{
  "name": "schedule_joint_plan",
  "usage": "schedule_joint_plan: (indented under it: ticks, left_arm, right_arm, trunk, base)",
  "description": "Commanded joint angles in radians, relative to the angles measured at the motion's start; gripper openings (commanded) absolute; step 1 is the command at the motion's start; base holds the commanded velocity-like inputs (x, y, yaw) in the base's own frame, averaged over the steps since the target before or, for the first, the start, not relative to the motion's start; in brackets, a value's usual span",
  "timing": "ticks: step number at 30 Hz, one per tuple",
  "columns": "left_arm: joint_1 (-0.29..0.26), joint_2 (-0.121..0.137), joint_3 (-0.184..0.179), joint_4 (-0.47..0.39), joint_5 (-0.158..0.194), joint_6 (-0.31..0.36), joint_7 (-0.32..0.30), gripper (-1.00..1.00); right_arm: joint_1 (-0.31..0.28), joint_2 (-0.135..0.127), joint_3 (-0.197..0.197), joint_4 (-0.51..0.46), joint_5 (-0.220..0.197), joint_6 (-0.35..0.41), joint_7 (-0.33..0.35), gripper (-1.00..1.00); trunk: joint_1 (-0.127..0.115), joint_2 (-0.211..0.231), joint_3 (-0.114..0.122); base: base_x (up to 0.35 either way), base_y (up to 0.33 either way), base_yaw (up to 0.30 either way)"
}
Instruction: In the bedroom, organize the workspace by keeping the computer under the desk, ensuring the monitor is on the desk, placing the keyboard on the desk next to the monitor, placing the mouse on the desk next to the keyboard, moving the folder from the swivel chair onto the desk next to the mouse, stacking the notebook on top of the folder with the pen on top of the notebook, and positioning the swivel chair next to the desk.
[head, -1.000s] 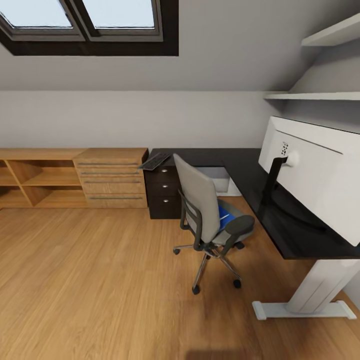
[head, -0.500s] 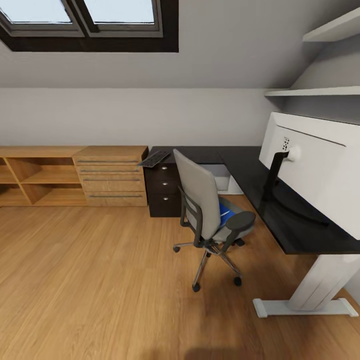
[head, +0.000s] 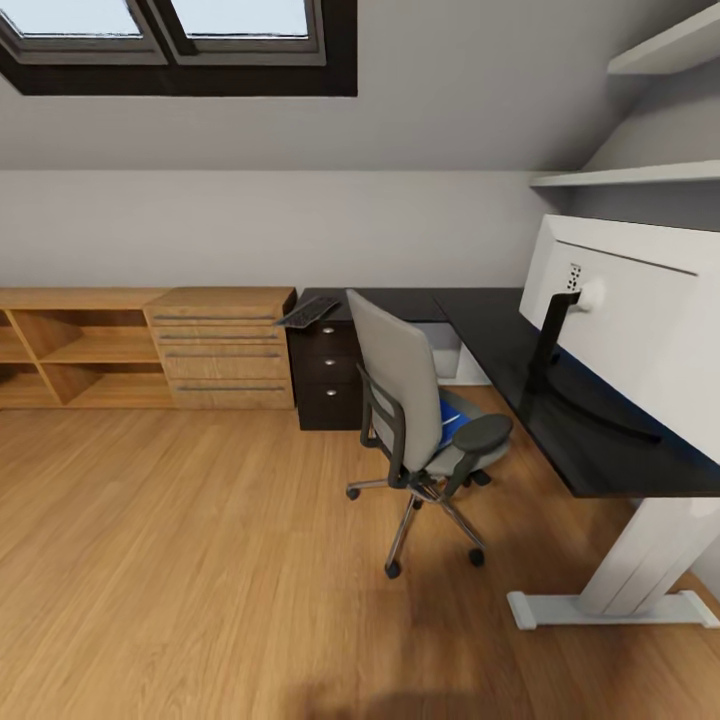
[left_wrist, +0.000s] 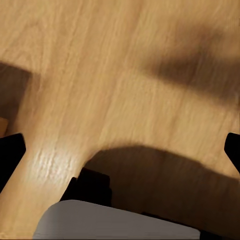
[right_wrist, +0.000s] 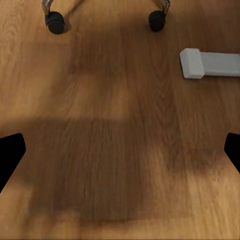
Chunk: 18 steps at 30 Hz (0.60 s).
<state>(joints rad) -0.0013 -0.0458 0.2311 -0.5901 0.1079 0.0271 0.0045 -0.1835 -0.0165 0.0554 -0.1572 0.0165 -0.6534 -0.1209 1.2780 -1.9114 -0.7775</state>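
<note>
- Attic bedroom: sloped grey ceiling, a dark-framed skylight (head: 180, 45) and a wood-plank floor (head: 180, 560) around the large L-shaped desk with a glossy black top (head: 500, 345).
- On that desk stands the wide white-backed monitor (head: 640, 320); the slim dark-grey keyboard (head: 308, 312) lies at the desk's far corner, over the dark drawer unit (head: 325, 385).
- Just beside the desk, the grey-upholstered swivel chair (head: 415, 420) carries the flat bright-blue folder (head: 452, 420) on its seat.
- Left gripper (left_wrist: 120, 150) and right gripper (right_wrist: 120, 150) point at the floor, fingers spread wide, holding nothing.
- Judged step: approaching the chair to fetch the folder. Next, roll closer and reach over the armrest (head: 482, 432) to the seat.
</note>
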Motion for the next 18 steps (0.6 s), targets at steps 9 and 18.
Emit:
schedule_joint_plan:
  ticks: [9, 18]
  left_arm:
    - [0.0, 0.001, -0.002, -0.005, 0.011, 0.004, 0.003, 1.0]
    - [0.0, -0.033, -0.005, -0.365, 0.012, 0.236, 0.003, 1.0]
  right_arm:
    - [-0.001, 0.001, 0.008, -0.004, 0.003, -0.005, -0.007, 1.0]
    - [-0.094, 0.002, 0.009, -0.119, 0.0, 0.121, -0.021, 1.0]
  trunk:
    - [0.034, -0.064, -0.029]
    - [0.069, -0.127, -0.057]
  base:
    - [0.0, 0.0, 0.0]
    - [0.0, 0.0, 0.0]
